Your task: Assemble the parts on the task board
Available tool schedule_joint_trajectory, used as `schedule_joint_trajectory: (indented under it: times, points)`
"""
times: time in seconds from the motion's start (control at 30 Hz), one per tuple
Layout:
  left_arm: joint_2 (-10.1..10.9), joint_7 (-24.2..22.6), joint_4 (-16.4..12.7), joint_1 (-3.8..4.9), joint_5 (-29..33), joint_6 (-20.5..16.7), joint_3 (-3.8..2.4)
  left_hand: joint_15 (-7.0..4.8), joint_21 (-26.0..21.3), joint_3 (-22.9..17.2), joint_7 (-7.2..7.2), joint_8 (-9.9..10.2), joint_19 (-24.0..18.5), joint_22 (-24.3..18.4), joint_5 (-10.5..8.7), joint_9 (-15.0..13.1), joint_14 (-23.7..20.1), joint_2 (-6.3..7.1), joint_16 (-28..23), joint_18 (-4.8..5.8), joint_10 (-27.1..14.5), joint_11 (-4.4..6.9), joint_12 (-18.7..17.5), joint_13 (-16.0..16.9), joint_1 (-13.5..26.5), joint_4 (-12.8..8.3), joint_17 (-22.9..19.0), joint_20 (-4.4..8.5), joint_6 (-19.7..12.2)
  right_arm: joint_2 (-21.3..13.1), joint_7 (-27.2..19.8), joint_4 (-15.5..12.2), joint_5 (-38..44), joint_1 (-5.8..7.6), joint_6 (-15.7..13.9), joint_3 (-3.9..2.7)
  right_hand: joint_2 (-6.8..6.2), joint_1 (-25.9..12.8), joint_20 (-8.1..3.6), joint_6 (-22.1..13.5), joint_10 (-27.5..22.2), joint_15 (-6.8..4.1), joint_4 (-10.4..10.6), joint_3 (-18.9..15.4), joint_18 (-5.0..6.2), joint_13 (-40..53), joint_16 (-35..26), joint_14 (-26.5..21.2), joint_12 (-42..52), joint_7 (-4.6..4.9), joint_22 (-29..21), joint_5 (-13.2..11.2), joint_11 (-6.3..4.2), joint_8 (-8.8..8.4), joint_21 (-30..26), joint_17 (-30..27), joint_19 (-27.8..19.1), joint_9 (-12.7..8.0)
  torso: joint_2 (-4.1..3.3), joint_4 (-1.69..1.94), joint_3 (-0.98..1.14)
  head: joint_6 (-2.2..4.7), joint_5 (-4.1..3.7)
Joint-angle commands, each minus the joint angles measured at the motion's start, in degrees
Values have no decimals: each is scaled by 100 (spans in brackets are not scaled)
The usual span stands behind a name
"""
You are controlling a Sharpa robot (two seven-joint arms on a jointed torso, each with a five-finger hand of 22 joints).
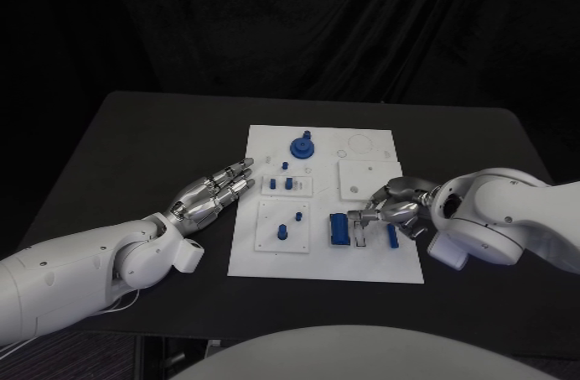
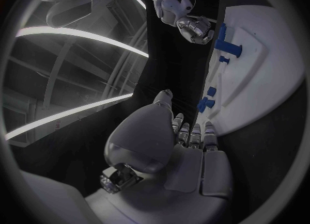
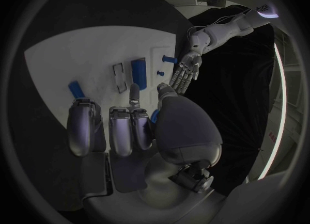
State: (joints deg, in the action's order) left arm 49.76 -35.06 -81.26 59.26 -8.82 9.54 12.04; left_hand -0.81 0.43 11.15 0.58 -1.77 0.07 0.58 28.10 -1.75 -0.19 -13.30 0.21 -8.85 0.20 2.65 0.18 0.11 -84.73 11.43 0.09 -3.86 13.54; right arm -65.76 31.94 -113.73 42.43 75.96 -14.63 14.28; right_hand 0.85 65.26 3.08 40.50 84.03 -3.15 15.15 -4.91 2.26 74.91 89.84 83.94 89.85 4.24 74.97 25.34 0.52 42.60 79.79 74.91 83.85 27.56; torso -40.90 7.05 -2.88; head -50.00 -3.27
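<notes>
Two robot hands: left robot hand [image 1: 214,195] empty, fingers spread beside task board [image 1: 375,267]; right robot hand [image 1: 394,207] grip unclear.

This looks like a robotics lab: a black table [image 1: 145,145] stands before a black curtain [image 1: 302,28], carrying a white task board [image 1: 326,258] between two white robot arms.

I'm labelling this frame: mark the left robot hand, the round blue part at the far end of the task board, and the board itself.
left robot hand [image 1: 213,194]: head view, back of the hand.
round blue part [image 1: 301,148]: head view, its disc.
task board [image 1: 326,265]: head view, bare near edge.
</notes>
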Motion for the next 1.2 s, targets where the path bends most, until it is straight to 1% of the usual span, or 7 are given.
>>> schedule_joint_trajectory:
  times: [0.03, 0.2, 0.33, 0.57, 0.7, 0.93, 1.2]
  points:
    - [8, -46, -18, -19, 5, -3, 5, 39, -24, -25, -40, -7, 10, 3, 26, -6, 19, -49, -21, 21, -5, -37, -13, -6, 3, -6, -9, -31, 16, -194, -19, -101, 351, 211, -28, -10, -13, 145, -26, -23, 597, -31, -4, 8, 36, 1509, 16, 606, 15, 7, 1157, 684, -36, 38, 22, 1509, 139, -28, 4, -5, -3, 0, -22]
    - [19, -33, -45, -19, 5, -48, 5, 41, -23, -27, -39, -10, 10, 5, 29, -8, 19, -44, -21, 22, 6, -38, -9, -2, 4, -10, -9, -33, 29, -429, 326, -110, 753, 354, 319, -8, -29, 190, -28, 74, 597, -40, 75, -16, 22, 1509, 16, 606, 15, -18, 1176, 945, -55, 95, 78, 1509, 165, -46, 6, 4, 2, 0, -57]
    - [23, -29, -58, -20, 5, -65, 5, 41, -22, -27, -38, -12, 11, 8, 31, -9, 19, -41, -21, 22, 12, -39, -7, 0, 6, -13, -9, -35, 36, -547, 499, -64, 1231, 330, 569, -7, -23, 196, -33, 115, 597, -48, 94, -19, 15, 1509, 16, 606, 15, -32, 1186, 956, -66, 120, 109, 1509, 180, -43, 13, 4, -5, 0, -57]
    - [49, -19, -98, -19, 5, -107, 5, 47, -21, -32, -41, -14, 12, 10, 46, -10, 19, -34, -21, 23, 21, -43, -4, 2, 5, -25, -9, -39, 44, -697, 673, -34, 2343, -20, 781, -4, -14, 165, -61, 259, 597, -84, 138, -51, -46, 1509, 16, 606, 15, -81, 1267, 943, -110, 182, 342, 1509, 295, -38, 14, -2, -37, 0, -66]
    - [67, -13, -114, -19, 5, -113, 5, 47, -21, -32, -41, -14, 12, 10, 46, -10, 19, -34, -21, 23, 21, -43, -4, 2, 5, -25, -9, -39, 44, -721, 707, -56, 2713, -188, 763, -2, 2, 139, -78, 323, 597, -103, 141, -66, -56, 1509, 16, 606, 15, -106, 1281, 889, -131, 195, 385, 1509, 317, -37, 4, 3, -32, 0, -85]
    - [59, -11, -105, -19, 5, -100, 5, 47, -22, -35, -42, -15, 12, 9, 52, -11, 19, -32, -21, 23, 25, -45, -3, 4, 4, -30, -9, -41, 49, -674, 749, -45, 3235, -364, 809, 1, 3, 114, -103, 373, 597, -126, 137, -96, -74, 1509, 16, 606, 15, -128, 1305, 779, -155, 177, 454, 1509, 351, -45, -1, 25, -27, 0, -161]
    - [35, 4, -79, -19, 5, -61, 5, 48, -21, -36, -44, -15, 13, 9, 55, -11, 19, -31, -21, 22, 27, -49, -2, 4, 5, -32, -9, -42, 46, -519, 757, 7, 3389, -507, 793, 1, 11, 91, -114, 371, 597, -132, 140, -122, -74, 1509, 16, 606, 15, -125, 1304, 665, -157, 130, 453, 1509, 351, -63, -10, -9, -23, 0, -133]
